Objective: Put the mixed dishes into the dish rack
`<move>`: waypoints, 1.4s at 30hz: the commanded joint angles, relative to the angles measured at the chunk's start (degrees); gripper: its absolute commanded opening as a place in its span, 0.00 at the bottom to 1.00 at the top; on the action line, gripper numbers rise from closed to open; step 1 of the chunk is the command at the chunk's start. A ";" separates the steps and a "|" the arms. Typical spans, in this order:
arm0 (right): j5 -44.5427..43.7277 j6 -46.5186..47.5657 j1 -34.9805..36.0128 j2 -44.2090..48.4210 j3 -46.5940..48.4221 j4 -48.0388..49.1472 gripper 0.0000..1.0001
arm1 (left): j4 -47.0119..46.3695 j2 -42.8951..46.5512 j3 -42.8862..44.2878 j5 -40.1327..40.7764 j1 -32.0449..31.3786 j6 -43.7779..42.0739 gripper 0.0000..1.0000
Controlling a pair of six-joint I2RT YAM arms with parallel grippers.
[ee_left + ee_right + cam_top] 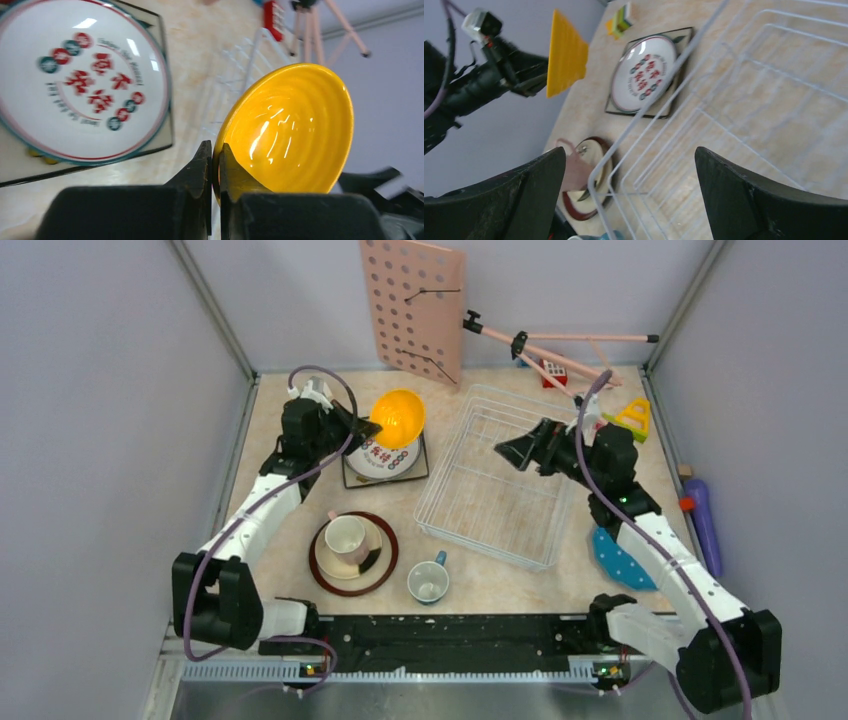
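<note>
My left gripper (368,427) is shut on the rim of the yellow bowl (398,417) and holds it tilted above the white plate with characters (385,457), which lies on the square floral plate (352,478). In the left wrist view the bowl (292,127) is pinched between my fingers. My right gripper (512,452) is open and empty over the white wire dish rack (497,477). The pink cup (346,536) stands on the cream plate (335,562) and brown-rimmed plate (385,562). The blue-grey mug (428,580) stands near the front. The blue polka-dot plate (617,560) lies under my right arm.
A pink pegboard (412,308) leans on the back wall beside a pink tripod (545,343). Toy blocks (554,371) and a yellow toy (633,418) lie at the back right. A purple object (705,523) lies along the right wall.
</note>
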State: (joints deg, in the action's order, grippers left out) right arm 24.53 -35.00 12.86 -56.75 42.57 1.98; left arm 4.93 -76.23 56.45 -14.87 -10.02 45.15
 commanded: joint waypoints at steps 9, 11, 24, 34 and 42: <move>-0.76 -10.09 16.80 -6.97 -0.40 34.79 0.99 | -29.90 3.12 -5.81 -23.97 -1.61 26.27 0.00; -5.99 -6.42 20.23 -7.34 0.84 33.61 0.99 | -29.86 2.99 -5.76 -24.19 -2.41 26.74 0.00; -10.56 -5.00 26.08 -15.14 5.34 38.58 0.99 | -29.98 2.72 -6.40 -25.73 -4.30 27.93 0.00; -12.80 -4.24 26.60 -13.32 4.75 39.19 0.99 | -32.61 1.59 -7.40 -25.60 -6.06 29.55 0.00; -13.15 -5.62 26.64 -12.85 4.11 41.15 0.99 | -34.38 0.23 -8.13 -25.45 -7.07 30.80 0.00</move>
State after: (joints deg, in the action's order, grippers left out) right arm 12.86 -40.25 38.89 -71.40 45.04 38.28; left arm -24.14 -76.20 48.93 -39.20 -16.29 75.57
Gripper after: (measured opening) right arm 0.988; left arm 0.041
